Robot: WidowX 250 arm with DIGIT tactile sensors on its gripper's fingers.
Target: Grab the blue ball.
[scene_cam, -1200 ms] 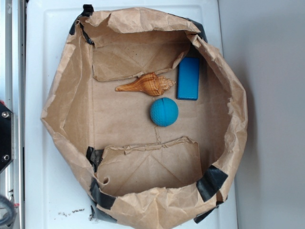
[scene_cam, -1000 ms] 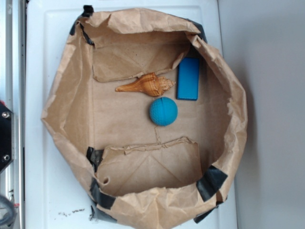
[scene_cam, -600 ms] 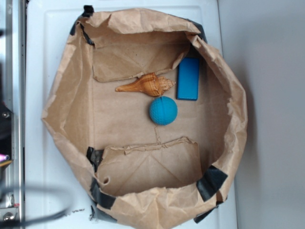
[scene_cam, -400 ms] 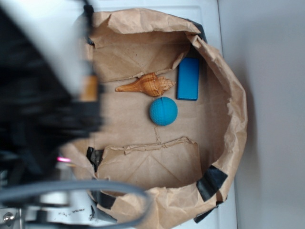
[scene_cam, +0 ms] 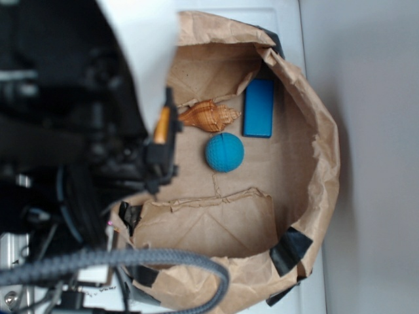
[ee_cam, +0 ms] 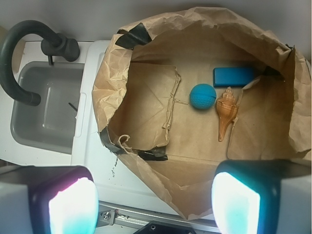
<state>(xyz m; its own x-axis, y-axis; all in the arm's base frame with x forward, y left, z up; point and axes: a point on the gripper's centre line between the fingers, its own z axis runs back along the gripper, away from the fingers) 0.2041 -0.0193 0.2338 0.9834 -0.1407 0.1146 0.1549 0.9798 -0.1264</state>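
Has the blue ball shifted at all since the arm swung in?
No. The blue ball keeps its spot just below the seashell and blue block.

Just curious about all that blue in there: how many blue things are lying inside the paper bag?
2. The blue ball lies near the middle of the bag floor, and a flat blue block sits by the bag wall just beyond it. The arm hides part of the bag in the exterior view.

We see a dark, blurred robot arm (scene_cam: 65, 131) masking the left side of the crumpled brown paper bag (scene_cam: 314, 170) and the pointed tail of the orange-brown spiral seashell (scene_cam: 209, 116). From the wrist, two glowing gripper fingers (ee_cam: 73, 204) run off the bottom edge, out of focus.
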